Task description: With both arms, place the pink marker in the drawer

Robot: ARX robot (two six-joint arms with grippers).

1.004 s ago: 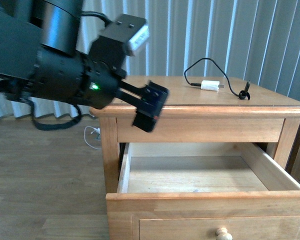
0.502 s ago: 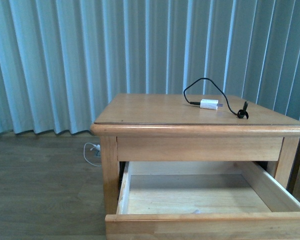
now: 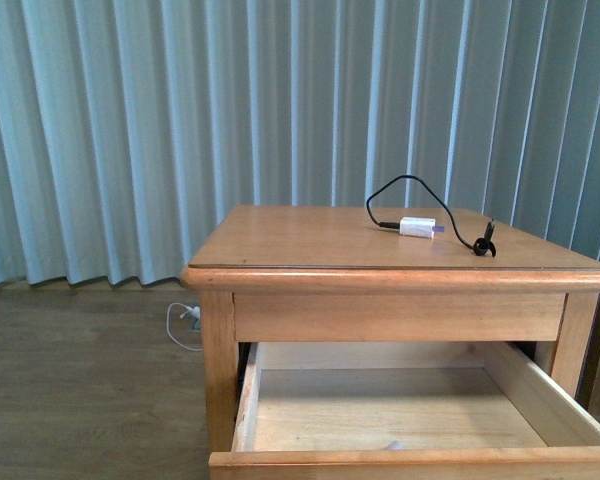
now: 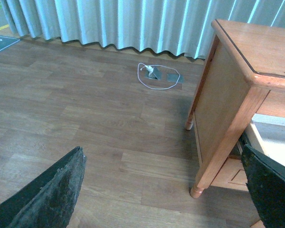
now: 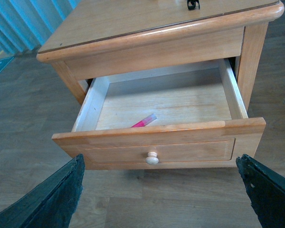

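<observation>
The pink marker (image 5: pixel 143 121) lies flat inside the open drawer (image 5: pixel 156 151), close behind its front panel, with its pale cap pointing toward the back. The round knob (image 5: pixel 152 158) shows on the drawer front. In the front view the drawer (image 3: pixel 410 458) stands pulled out under the nightstand top, and neither arm shows there. My right gripper (image 5: pixel 160 166) is open, held in front of and above the drawer front, with nothing between its fingers. My left gripper (image 4: pixel 161 156) is open over the floor beside the nightstand's left side, also with nothing in it.
A white charger plug (image 3: pixel 417 227) with a looping black cable lies on the nightstand top (image 3: pixel 280 240). A white cable (image 4: pixel 156 76) lies on the wooden floor near the pale blue curtains (image 3: pixel 130 130). The nightstand's front leg (image 4: pixel 199 185) stands near my left gripper.
The left arm, which filled the left of the front view a second ago, has left that view. The nightstand now sits lower in the picture, with the drawer's knob out of sight.
</observation>
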